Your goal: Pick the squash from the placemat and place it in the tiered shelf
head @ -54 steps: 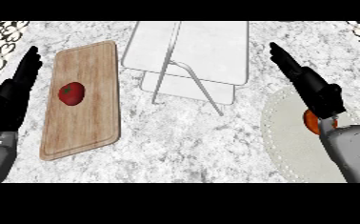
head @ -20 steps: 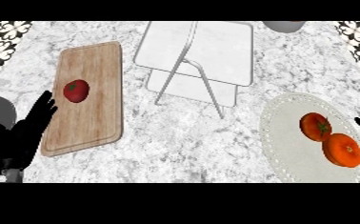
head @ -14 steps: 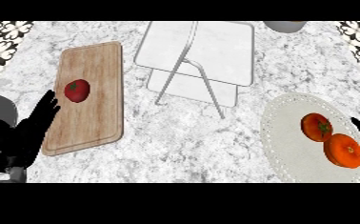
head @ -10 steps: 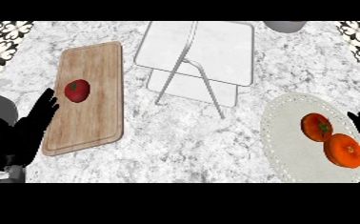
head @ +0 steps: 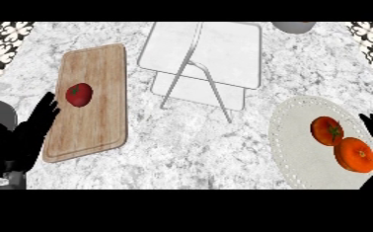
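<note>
Black, with straight spread fingers, the left hand shows nearest, at the left edge and well left of the pale oval placemat; it is open, holds nothing, and its fingertips reach over the left edge of the rectangular wooden cutting board. At the right edge, just right of the placemat, only a small black piece of the right hand is visible, and I cannot tell how its fingers stand.

On the right part of the placemat lie two round fruits that touch each other: an orange one nearer, and a darker red-orange one with a green stem behind it. Which of them is the squash I cannot say for sure.

Far left of the placemat, on the cutting board, rests a small red round vegetable. Behind the placemat and a little to the left stands the white metal tiered shelf, with nothing on it.

I judge that the picking step is not yet begun. The next move calls for the right hand to come over the placemat and close round the squash.
</note>
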You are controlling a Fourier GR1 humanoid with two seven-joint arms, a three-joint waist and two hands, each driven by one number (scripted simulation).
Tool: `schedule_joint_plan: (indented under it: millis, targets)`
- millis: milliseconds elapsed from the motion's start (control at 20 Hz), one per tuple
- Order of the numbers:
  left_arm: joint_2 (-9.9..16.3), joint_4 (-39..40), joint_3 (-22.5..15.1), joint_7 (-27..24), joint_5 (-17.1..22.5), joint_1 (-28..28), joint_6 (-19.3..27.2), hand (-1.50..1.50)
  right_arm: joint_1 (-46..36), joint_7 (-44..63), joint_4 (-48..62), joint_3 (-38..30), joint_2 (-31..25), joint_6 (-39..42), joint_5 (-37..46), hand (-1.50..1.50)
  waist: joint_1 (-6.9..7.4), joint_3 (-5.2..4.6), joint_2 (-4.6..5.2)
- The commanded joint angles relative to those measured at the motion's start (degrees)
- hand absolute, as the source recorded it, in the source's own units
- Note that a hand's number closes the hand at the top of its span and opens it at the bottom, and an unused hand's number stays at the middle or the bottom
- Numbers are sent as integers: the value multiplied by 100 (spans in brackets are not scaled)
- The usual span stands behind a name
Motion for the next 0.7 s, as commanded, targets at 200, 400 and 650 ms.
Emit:
schedule_joint_plan:
  millis: [200, 400, 650]
  targets:
    - [-327, -318, 94, 162, -231, 133, -56, 0, -180, -738, 973, -104, 600, -274, 771, -150, 1, 1, -3]
    - [-340, 53, 264, 194, -365, -172, -193, 0, -560, -1100, 1229, -400, 684, -44, 846, -150, -3, -1, 0]
    - [-407, -538, 412, 373, -414, 163, -280, 0, -322, -1545, 1713, -596, 937, -483, 1246, -150, -5, 0, -4]
